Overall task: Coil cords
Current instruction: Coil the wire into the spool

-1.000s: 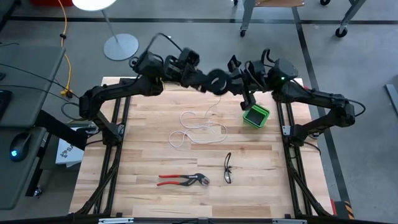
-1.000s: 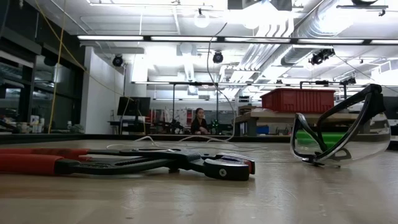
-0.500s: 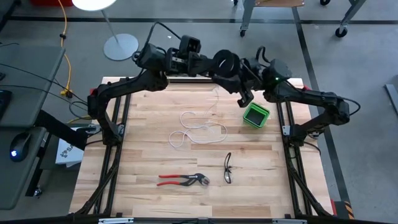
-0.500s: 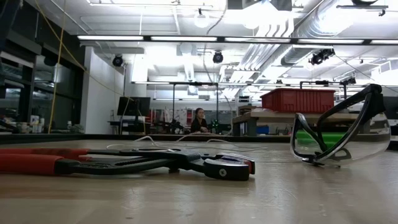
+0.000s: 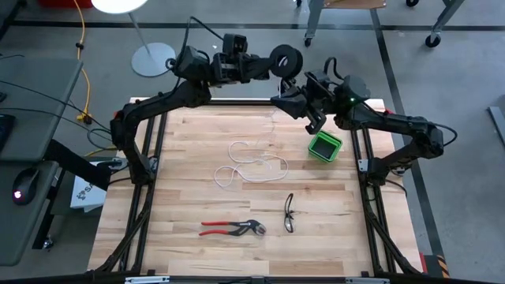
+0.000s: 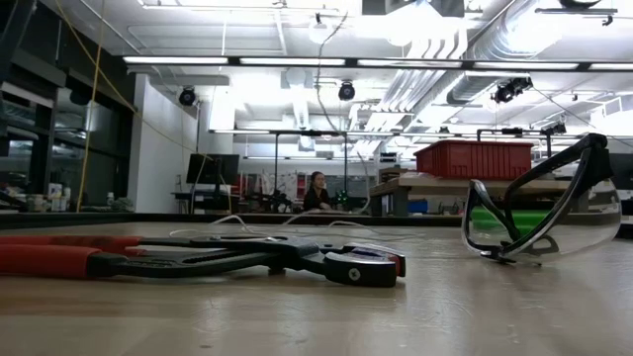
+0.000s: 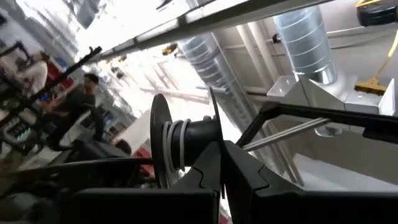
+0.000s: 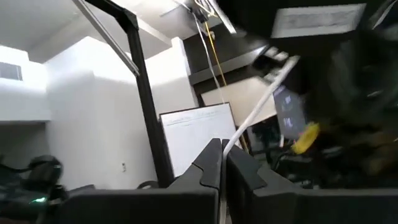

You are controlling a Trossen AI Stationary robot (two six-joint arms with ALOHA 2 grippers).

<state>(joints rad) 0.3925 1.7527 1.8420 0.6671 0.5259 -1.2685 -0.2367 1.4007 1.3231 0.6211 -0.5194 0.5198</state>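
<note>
Spool [image 5: 286, 57] now sits higher and further back than a second ago, clamped in the left gripper [image 5: 272, 63] above the table's far edge. Right gripper [image 5: 288, 100], just below it, pinches the white cord [image 8: 261, 112]. Slack [image 5: 251, 162] lies looped mid-table. Judgement: the lift draws cord taut for winding; most remains uncoiled.

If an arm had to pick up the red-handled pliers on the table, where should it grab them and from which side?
Probably from straight above, at the middle of the two red handles. The pliers lie flat on the wooden table, with the handles running side by side toward its left edge, so one closing pinch across them should catch both. The dark head is wider and uneven. The glasses lie apart from them.
</note>
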